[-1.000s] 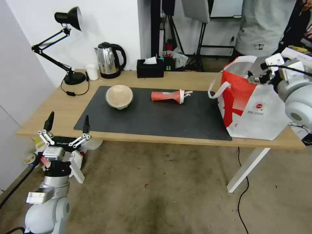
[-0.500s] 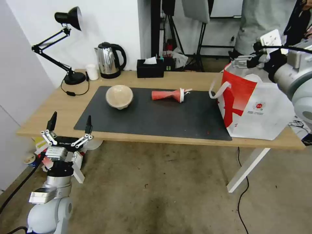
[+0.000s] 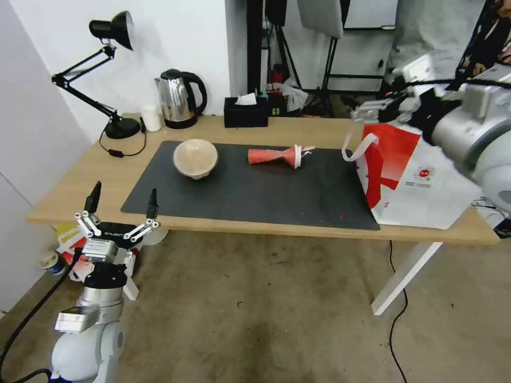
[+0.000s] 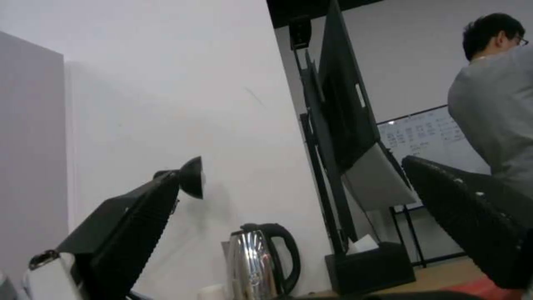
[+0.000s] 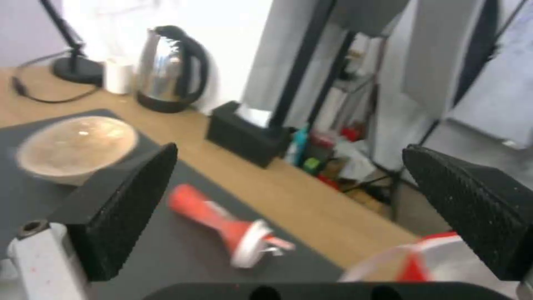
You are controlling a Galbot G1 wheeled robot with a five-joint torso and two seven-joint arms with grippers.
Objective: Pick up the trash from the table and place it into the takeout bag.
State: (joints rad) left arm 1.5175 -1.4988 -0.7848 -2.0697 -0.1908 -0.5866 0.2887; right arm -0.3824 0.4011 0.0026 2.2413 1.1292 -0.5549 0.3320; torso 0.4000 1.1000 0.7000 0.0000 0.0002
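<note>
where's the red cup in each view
Head view: red cup lies on its side on the mat's far half, lid toward the takeout bag.
Right wrist view: low centre.
Left wrist view: cannot tell.
Shared landmark: kettle.

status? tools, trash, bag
Right tool open, empty, above takeout bag rim. Left tool open, raised at table front edge. Red cup on its side, beige bowl on mat. Nothing blocking.
</note>
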